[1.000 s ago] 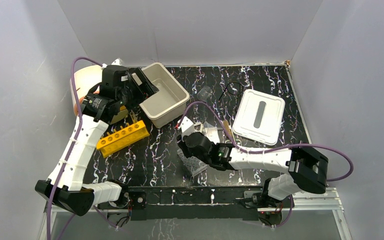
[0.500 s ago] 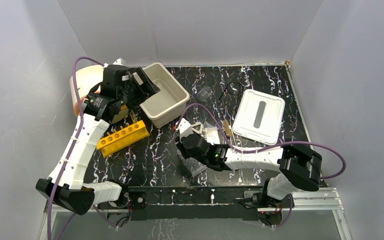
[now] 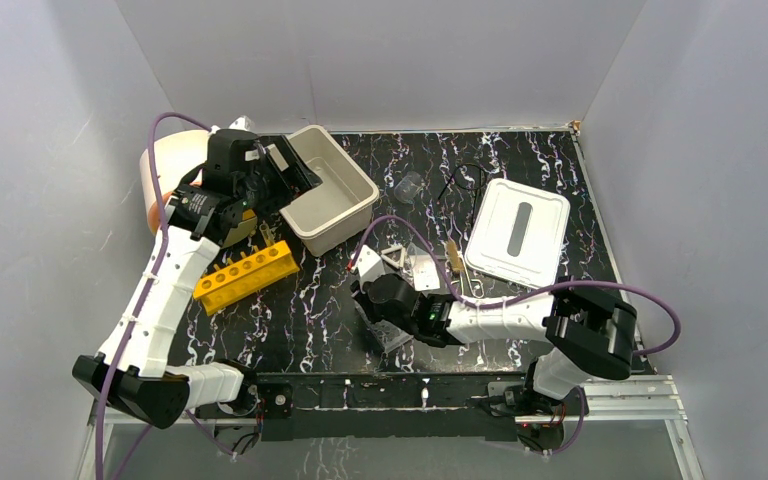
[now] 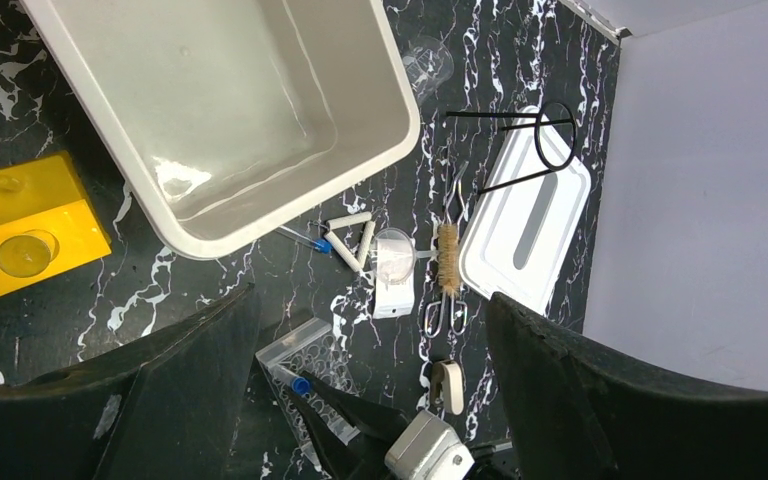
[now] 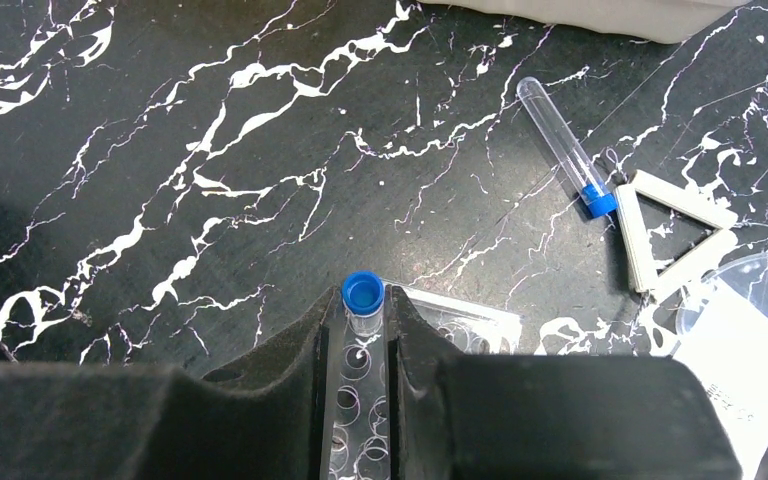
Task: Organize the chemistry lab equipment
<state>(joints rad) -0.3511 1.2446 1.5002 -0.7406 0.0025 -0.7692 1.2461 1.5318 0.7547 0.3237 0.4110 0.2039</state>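
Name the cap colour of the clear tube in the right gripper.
Blue cap; right wrist view best.

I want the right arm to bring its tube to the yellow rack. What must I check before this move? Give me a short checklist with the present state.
1. Grip: the capped tube sits between the fingers of the right gripper: ok.
2. Height: capped tube clear of the well tray under it: cannot tell.
3. Target: yellow rack holes face up and look empty: ok.
4. Other arm: left gripper open, holding nothing: ok.
5. Loose parts: second tube lies beside the white triangle, apart from the right gripper: ok.
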